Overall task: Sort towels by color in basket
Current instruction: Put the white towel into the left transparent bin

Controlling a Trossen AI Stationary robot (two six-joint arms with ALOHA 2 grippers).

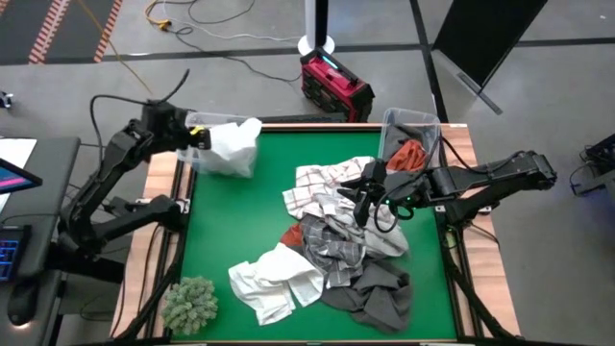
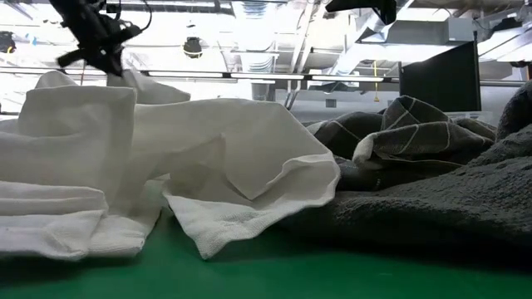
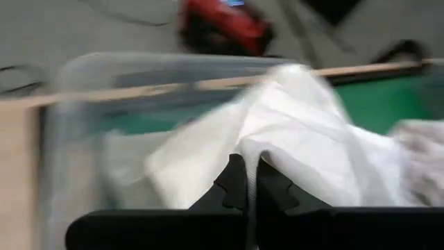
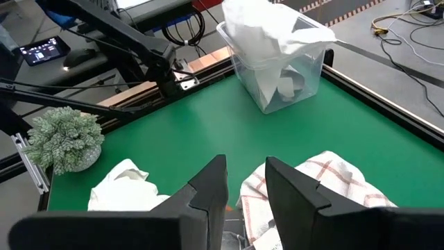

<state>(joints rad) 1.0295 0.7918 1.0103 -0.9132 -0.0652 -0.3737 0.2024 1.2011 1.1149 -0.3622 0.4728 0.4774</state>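
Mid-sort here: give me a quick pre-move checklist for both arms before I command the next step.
1. Left pincer shut on the white towel: ok, the cloth is pinched between its fingers.
2. White towel over the clear bin at the table's far left corner: ok, it drapes across the rim and partly inside.
3. Right pincer empty: ok, its fingers stand apart with nothing between them.
4. Right pincer over the towel pile: ok, it hovers above the red-checked towel.
5. Rust-orange towel in the right bin: ok.
6. Whether the white towel would drop fully into the bin on release: cannot tell.
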